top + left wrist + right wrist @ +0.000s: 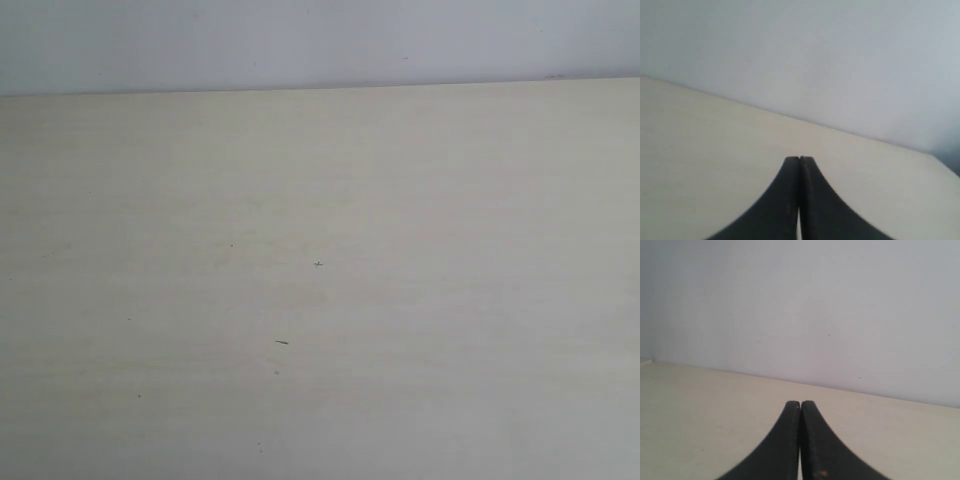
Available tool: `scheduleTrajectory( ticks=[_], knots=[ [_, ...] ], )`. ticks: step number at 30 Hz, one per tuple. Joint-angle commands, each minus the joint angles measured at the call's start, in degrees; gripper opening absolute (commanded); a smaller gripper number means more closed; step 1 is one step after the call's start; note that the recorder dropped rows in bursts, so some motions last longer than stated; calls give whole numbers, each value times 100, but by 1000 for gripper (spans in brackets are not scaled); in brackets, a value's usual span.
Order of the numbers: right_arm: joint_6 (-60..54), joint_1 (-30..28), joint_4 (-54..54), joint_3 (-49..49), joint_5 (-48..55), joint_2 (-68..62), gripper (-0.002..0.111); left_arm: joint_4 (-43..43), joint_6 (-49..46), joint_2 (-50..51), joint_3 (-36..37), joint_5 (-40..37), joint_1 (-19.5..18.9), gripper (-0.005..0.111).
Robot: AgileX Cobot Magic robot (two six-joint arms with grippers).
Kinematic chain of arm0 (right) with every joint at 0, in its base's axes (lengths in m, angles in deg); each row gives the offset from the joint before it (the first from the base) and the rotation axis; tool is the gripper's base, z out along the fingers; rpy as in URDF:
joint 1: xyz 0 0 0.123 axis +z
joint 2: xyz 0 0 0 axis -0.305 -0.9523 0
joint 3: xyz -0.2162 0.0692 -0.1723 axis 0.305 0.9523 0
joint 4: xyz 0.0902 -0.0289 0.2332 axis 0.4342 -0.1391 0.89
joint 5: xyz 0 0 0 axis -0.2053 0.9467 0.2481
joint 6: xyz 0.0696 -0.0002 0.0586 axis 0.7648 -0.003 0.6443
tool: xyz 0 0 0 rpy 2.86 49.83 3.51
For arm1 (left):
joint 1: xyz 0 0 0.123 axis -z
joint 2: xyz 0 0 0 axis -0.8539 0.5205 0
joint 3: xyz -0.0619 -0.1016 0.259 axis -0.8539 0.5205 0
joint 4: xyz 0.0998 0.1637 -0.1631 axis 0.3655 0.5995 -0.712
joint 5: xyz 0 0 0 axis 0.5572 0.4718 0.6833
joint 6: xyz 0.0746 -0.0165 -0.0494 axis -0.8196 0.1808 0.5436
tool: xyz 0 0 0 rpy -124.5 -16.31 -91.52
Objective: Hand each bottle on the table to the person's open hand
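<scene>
The pale cream wood-grain table [420, 300] fills the exterior view, bare except for a few tiny dark specks [281, 342]. No bottle shows in any view, and the person's open hand is out of view too. Neither arm appears in the exterior view. In the left wrist view my left gripper [799, 159] is shut, its two black fingers pressed together with nothing between them, over the table [700, 150]. My right gripper [800, 403] is likewise shut and holds nothing, above the table [700, 410].
A plain pale grey wall [300, 40] rises behind the table's far edge [320, 88]. The same wall [830, 55] fills the upper part of both wrist views. A table corner [935, 157] shows in the left wrist view.
</scene>
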Motion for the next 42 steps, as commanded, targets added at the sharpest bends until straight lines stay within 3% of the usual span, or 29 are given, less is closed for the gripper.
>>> scheduleTrajectory(
  ticks=[1,3,7,11,39,42],
  knots=[
    [-1,-18,-6,27,-28,27,0,-1008,-2349,-36,22,-40,-10,0],
    [-1,-18,-6,27,-28,27,0,-1498,-3301,-36,22,-40,-86,0],
    [-1,-18,-6,27,-28,27,0,-1512,-3730,-36,22,-44,-394,0],
    [-1,-18,-6,27,-28,27,0,-1365,-3733,-36,22,-55,-568,0],
    [-55,-14,-233,56,-163,173,0,-1135,-3733,-36,22,-69,-568,0],
    [-411,-424,-427,371,-254,451,0,-1135,-3733,-36,22,-69,-568,0]
  ],
)
